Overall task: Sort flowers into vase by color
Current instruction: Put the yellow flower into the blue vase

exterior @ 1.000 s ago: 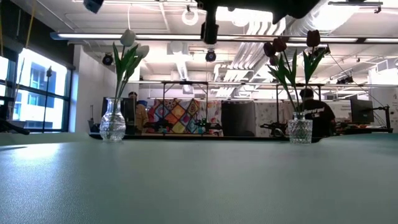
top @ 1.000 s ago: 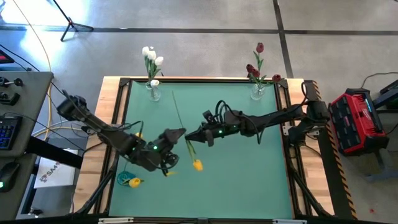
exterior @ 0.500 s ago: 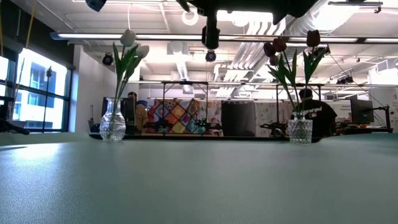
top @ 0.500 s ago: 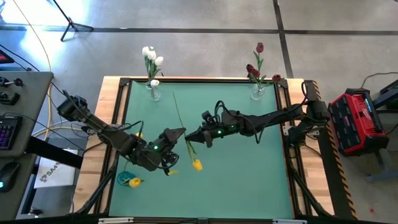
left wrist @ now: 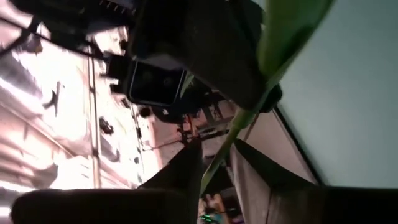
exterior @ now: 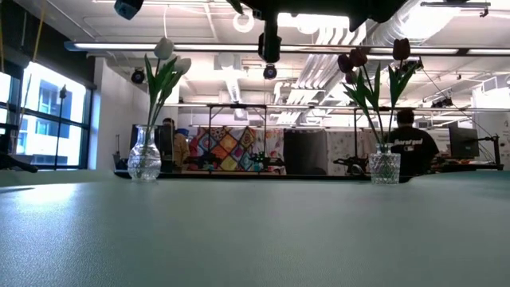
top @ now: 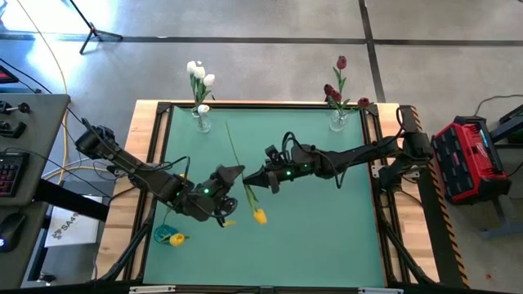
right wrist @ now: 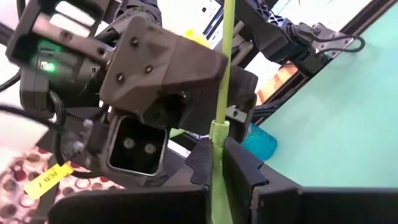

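Item one, the green surface (top: 327,220), carries my two arms meeting near its middle: right hand (top: 249,178) clamped on the stem of a yellow tulip (top: 258,216), left hand (top: 231,174) with its fingers (left wrist: 180,180) close on both sides of that stem, grip unconfirmed. Smaller items: white tulips (top: 198,73) in a vase at the far left corner, dark red tulips (top: 336,91) at the far right corner, another yellow flower (top: 175,239) near the left edge.

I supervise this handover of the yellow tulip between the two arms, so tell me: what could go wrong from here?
1. The left gripper is still closing on the thin stem that the right gripper pinches, almost nose to nose; pulling apart early could bend it.
2. The yellow tulip head hangs high over the table and could fall.
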